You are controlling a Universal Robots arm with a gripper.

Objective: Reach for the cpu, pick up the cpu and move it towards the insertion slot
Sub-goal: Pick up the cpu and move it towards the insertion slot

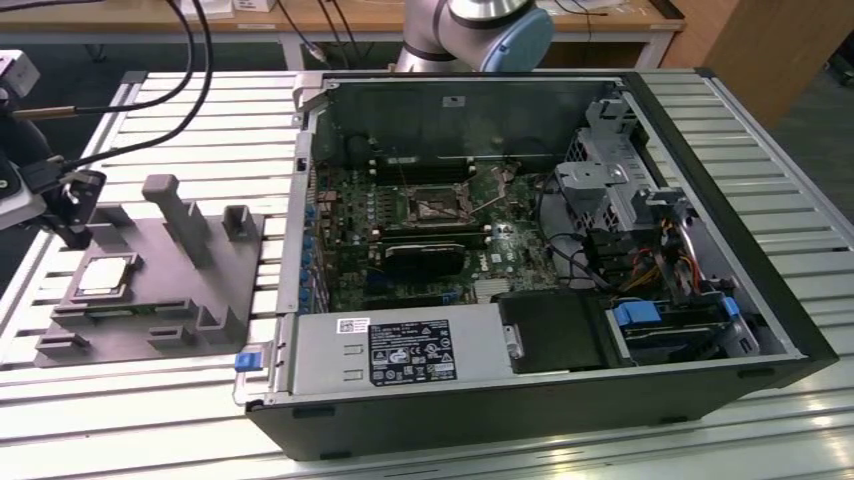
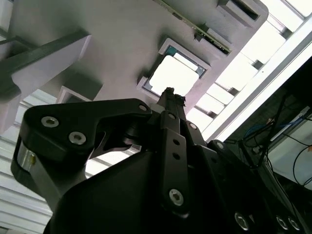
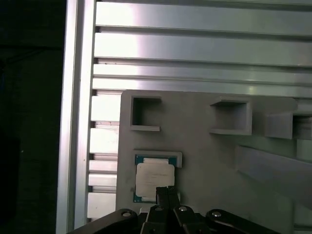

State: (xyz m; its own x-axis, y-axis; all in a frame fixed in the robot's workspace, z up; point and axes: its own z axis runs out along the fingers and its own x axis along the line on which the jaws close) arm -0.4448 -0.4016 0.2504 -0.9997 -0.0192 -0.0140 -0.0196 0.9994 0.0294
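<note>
Hangs close over the cpu (image 3: 153, 178) with the gripper (image 3: 165, 191), fingers pressed together, holding nothing. Lies flat in the grey holder (image 3: 204, 165), well apart from the insertion slot (image 1: 438, 203) inside the computer case (image 1: 534, 410).

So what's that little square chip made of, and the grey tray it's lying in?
The chip seems to have a metal top: it is silvery and shines bright under the light. Its thin greenish rim is probably circuit board. The grey tray looks like plastic, though I can't be sure: it is a dull, even grey and hardly shines.
</note>
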